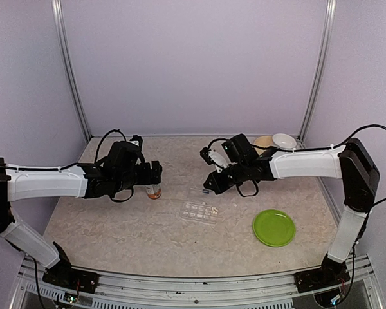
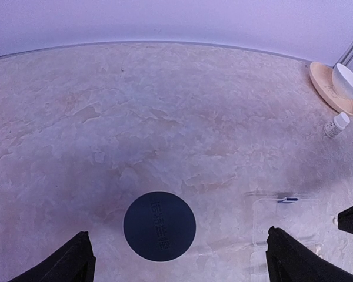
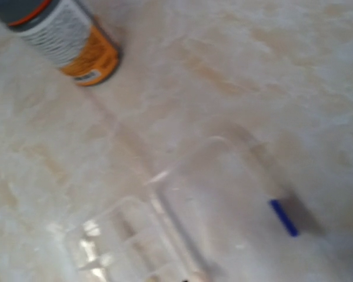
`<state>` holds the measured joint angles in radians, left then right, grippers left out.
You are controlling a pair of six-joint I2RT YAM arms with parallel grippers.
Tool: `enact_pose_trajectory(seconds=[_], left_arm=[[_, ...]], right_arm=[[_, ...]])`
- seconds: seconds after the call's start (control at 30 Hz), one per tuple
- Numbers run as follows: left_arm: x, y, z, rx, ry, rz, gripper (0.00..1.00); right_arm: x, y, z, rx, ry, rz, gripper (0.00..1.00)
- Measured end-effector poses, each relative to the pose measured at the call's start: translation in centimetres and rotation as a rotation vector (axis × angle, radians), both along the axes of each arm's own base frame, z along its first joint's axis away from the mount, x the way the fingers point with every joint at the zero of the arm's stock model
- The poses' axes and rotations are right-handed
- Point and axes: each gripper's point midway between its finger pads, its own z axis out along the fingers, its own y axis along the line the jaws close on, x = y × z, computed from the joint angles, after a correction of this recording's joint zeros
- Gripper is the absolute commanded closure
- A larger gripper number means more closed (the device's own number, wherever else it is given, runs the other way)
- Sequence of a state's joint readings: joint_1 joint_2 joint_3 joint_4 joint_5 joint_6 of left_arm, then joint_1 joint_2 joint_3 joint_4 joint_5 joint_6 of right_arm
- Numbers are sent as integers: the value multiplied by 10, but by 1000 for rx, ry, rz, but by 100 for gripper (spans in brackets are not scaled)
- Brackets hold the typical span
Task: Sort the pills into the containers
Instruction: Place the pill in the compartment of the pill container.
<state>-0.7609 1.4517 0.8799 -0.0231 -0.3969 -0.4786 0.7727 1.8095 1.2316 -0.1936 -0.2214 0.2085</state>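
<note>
The clear pill organiser (image 1: 199, 210) lies flat at the table's middle, and its lid edge carries a small blue mark (image 3: 282, 217). My left gripper (image 1: 153, 175) hangs open straight above the amber bottle (image 1: 154, 191). The bottle's grey cap (image 2: 159, 226) sits below my wide-apart black fingers (image 2: 70, 261), untouched. My right gripper (image 1: 208, 187) hovers shut just above the organiser's far end (image 3: 165, 217); its fingers are outside the right wrist view. I cannot make out any pills.
A green plate (image 1: 274, 227) lies at the right front. A white bowl (image 1: 284, 140) rests on a tan dish (image 1: 264, 143) in the back right corner, with a small white bottle (image 2: 336, 125) near them. Walls enclose three sides.
</note>
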Motion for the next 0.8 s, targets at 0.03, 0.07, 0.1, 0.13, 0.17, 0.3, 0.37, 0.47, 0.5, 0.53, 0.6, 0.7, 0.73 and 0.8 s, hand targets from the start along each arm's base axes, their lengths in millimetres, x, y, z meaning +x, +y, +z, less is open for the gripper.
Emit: enact_pose_trajectory(seconds=[0.03,0.07,0.1,0.13,0.17,0.3,0.37,0.47,0.5,0.53,0.6,0.7,0.73,0.8], left_arm=[[0,0,0,-1,0,1,1],[0,0,0,-3,0,2,1],[0,0,0,-4,0,2,1],[0,0,0,-4,1,3,1],[0,0,0,-6,1,3,1],[0,0,1,-10,0,5,1],[-1,1,2,-12,-1,6,1],[-2,2,4,-16,-5,6,1],[-2,2,5,-17,-7,7,1],[-2,2,5,-18,-7,7,1],[-2,2,5,-18,-7,7,1],[-2,2,5,-18,-7,7,1],[-2,3,5,-18,-7,7,1],[-3,2,5,-18,-7,6,1]], right_arm=[[-3,3,1,4,1,11,93],[-7,7,1,7,3,23,93],[-12,11,1,10,5,37,93],[-16,15,1,13,7,49,93],[-21,19,1,15,10,64,93],[-39,34,-6,13,25,116,92],[-46,40,-15,5,38,138,93],[-56,49,-29,-11,59,165,93],[-57,52,-33,-17,65,171,93],[-60,54,-37,-22,70,177,92],[-63,58,-44,-32,78,188,93],[-69,63,-50,-39,86,200,93],[-70,64,-51,-42,87,201,92],[-70,65,-50,-44,84,200,93]])
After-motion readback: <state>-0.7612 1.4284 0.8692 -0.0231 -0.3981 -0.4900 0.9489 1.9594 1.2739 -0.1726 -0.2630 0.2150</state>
